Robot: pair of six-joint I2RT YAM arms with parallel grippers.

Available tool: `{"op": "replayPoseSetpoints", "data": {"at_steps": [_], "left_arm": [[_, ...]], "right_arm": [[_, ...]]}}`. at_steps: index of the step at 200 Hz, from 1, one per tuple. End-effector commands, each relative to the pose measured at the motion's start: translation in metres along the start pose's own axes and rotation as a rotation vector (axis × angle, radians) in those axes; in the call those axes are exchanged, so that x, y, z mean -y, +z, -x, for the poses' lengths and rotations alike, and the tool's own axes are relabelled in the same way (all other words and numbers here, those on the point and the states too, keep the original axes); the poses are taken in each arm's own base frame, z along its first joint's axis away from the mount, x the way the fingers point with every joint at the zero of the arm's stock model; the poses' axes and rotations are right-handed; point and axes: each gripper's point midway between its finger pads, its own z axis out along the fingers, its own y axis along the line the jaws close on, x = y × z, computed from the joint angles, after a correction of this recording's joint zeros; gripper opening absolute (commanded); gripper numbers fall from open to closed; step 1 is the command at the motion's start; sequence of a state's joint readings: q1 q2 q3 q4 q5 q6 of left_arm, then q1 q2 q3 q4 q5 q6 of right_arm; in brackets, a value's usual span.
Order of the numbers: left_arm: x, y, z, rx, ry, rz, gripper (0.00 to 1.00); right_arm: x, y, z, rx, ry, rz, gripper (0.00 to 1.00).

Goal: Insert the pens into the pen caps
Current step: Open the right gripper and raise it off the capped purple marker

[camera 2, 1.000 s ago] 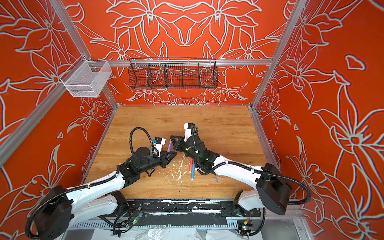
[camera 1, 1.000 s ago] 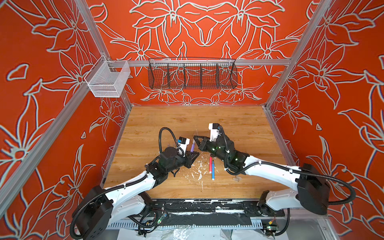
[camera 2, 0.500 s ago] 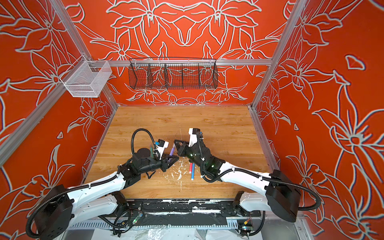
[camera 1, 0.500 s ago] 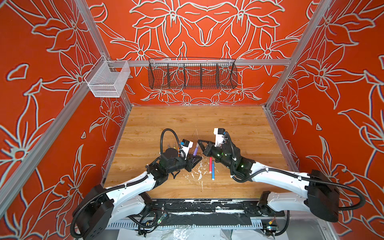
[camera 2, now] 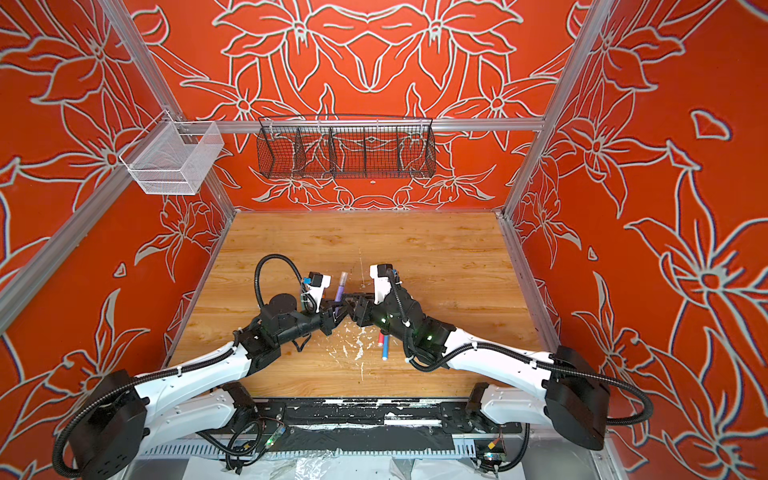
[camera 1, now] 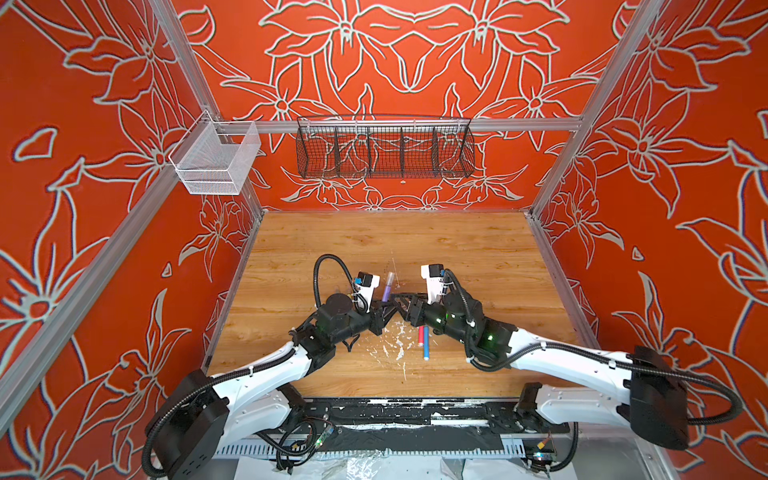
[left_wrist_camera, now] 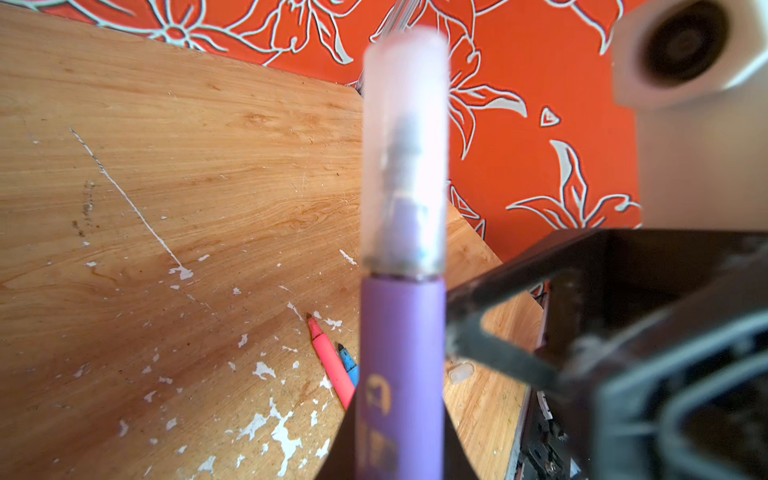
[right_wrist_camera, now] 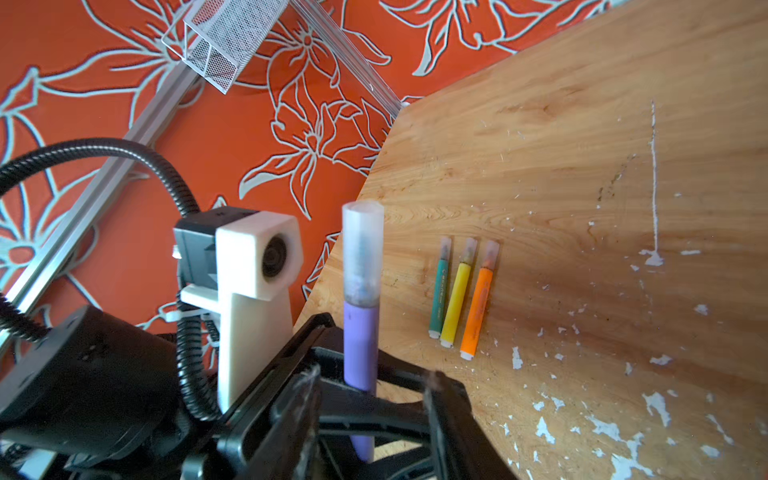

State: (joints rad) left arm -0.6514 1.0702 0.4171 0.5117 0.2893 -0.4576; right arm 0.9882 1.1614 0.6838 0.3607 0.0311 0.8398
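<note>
The left gripper point(camera 1: 385, 306) is clamped on a slim purple felt-tip pen point(camera 1: 388, 287), holding it roughly upright above the scuffed wooden table point(camera 1: 478, 257), with a clear plastic tubular cap point(left_wrist_camera: 405, 145) over its tip. The right gripper point(right_wrist_camera: 372, 386) sits right beside it, jaws parted, gripping nothing. A pink-red pen point(camera 1: 420, 335) and a blue pen point(camera 1: 426, 348) lie uncapped nearby

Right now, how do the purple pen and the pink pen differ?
The purple pen wears a clear cap; the pink pen has a bare tip. The purple pen is held clear of the table in the left hand; the pink pen lies flat on it beside the blue pen. Both are slim felt-tip markers.
</note>
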Motion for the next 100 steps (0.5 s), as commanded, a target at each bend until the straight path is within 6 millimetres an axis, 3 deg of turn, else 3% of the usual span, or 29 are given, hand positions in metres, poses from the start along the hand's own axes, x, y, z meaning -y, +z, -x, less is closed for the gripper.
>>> {"op": "replayPoseSetpoints", "data": {"at_steps": [1,22,43,100], "left_arm": [[0.007,0.0,0.016,0.052,0.018,-0.023,0.0],[0.009,0.001,0.016,0.05,0.024,-0.031,0.0],[0.011,0.001,0.015,0.048,0.031,-0.042,0.0],[0.013,0.001,0.014,0.045,0.039,-0.056,0.0]], "right_arm": [[-0.018,-0.015,0.015,0.033,-0.056,0.045,0.51],[-0.027,-0.023,0.03,0.059,-0.087,0.04,0.57],[-0.017,-0.023,0.044,0.074,-0.079,-0.077,0.62],[-0.007,0.001,0.055,-0.001,-0.04,-0.123,0.63]]}}
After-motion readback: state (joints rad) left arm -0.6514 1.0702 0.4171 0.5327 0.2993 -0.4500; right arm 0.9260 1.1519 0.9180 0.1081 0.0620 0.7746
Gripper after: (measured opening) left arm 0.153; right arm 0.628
